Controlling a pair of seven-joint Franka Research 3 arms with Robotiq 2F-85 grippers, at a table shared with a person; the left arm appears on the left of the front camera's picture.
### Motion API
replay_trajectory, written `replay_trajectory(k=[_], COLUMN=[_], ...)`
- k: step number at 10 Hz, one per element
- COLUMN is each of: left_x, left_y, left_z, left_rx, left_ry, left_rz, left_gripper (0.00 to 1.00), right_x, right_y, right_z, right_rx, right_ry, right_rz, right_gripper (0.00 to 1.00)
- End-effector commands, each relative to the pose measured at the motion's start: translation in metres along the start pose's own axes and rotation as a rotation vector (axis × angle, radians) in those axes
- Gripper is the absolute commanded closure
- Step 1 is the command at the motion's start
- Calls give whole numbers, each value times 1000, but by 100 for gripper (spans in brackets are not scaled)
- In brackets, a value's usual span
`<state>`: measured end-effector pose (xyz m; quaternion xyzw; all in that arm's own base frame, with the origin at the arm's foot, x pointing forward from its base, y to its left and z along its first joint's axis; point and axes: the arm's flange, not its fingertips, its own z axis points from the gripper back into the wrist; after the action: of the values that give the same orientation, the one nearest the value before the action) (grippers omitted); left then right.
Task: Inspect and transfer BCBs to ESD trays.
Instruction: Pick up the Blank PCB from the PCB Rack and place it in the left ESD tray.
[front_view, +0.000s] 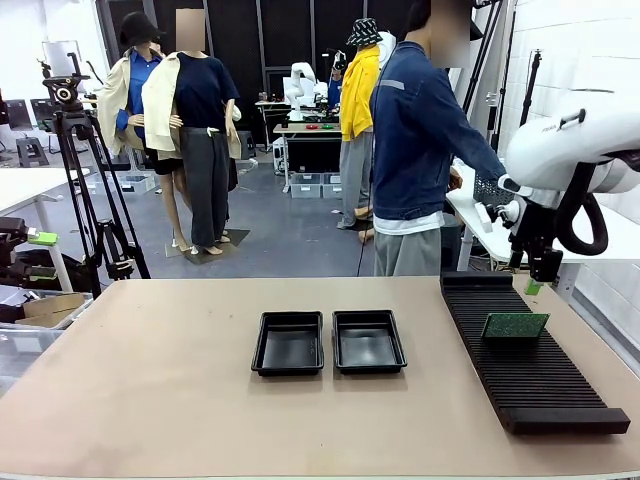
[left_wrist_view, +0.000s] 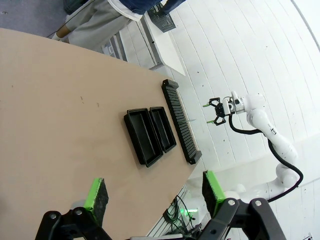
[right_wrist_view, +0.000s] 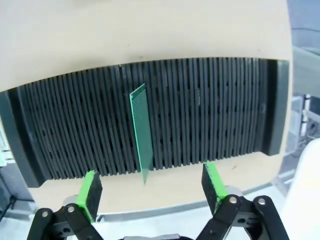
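Two black ESD trays lie side by side at the table's middle, the left one (front_view: 290, 343) and the right one (front_view: 368, 341), both empty; they also show in the left wrist view (left_wrist_view: 150, 132). One green BCB (front_view: 515, 325) stands on edge in a slot of the long black rack (front_view: 530, 375). My right gripper (front_view: 538, 280) hangs open above the rack's far end. In its wrist view the BCB (right_wrist_view: 142, 127) stands just ahead of the open right gripper (right_wrist_view: 152, 190), untouched. My left gripper (left_wrist_view: 155, 192) is open, high over the table, holding nothing.
A person (front_view: 420, 150) stands at the far side of the table, turned towards a white side table (front_view: 480, 205) at the right. The ribbed rack (right_wrist_view: 210, 110) runs along the table's right edge. A tripod (front_view: 75, 180) stands beyond the far left.
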<state>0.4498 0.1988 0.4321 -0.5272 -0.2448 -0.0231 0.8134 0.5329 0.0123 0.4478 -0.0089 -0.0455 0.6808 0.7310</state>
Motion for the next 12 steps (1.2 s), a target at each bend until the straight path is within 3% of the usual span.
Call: replay_trajectory(k=[1, 12], left_x=[0, 0], left_y=[-1, -1], left_z=[2, 2], left_rx=[6, 6], left_ry=[0, 0], left_rz=[-2, -2], left_gripper=[0, 0], right_x=[5, -11], right_y=[0, 1], right_z=[-15, -83], right_rx=[30, 105], right_ry=[58, -14], right_rz=[-19, 13], right_gripper=[0, 0])
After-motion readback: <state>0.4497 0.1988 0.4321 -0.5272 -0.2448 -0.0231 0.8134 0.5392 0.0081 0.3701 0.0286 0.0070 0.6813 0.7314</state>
